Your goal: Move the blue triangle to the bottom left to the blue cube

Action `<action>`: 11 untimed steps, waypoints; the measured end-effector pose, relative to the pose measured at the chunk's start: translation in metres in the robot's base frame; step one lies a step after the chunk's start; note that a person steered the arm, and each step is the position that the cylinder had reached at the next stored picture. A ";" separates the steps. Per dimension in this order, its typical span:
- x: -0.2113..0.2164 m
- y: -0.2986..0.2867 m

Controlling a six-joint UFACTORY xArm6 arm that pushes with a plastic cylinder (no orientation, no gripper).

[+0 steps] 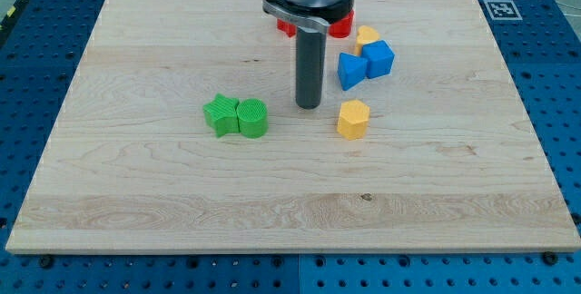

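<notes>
- The blue triangle point(350, 70) sits in the upper middle of the wooden board point(136, 194), well in from every edge, touching the lower-left side of the blue cube point(379, 58)
- My tip point(309, 105) rests on the board just to the view's left of the blue triangle, slightly lower, with a narrow gap between them; it is a bare rod, with nothing that opens or closes
- A yellow block point(368, 35) touches the cube's top side
- A yellow hexagon block point(353, 119) lies just below the triangle, apart from it
- Red blocks point(340, 27) near the top edge are partly hidden by the arm
- A green star block point(220, 114) and green cylinder point(253, 118) touch each other left of my tip
- The whole strip along the bottom edge and both lower corners lie open
</notes>
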State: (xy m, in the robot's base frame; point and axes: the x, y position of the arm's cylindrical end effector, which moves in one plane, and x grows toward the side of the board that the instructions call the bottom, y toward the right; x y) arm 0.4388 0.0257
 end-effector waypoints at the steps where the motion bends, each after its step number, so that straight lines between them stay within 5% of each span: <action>1: -0.045 -0.001; 3: -0.086 0.055; 6: -0.073 0.004; 8: -0.055 0.063; 9: -0.052 0.039; 10: -0.101 0.012; 11: -0.126 0.044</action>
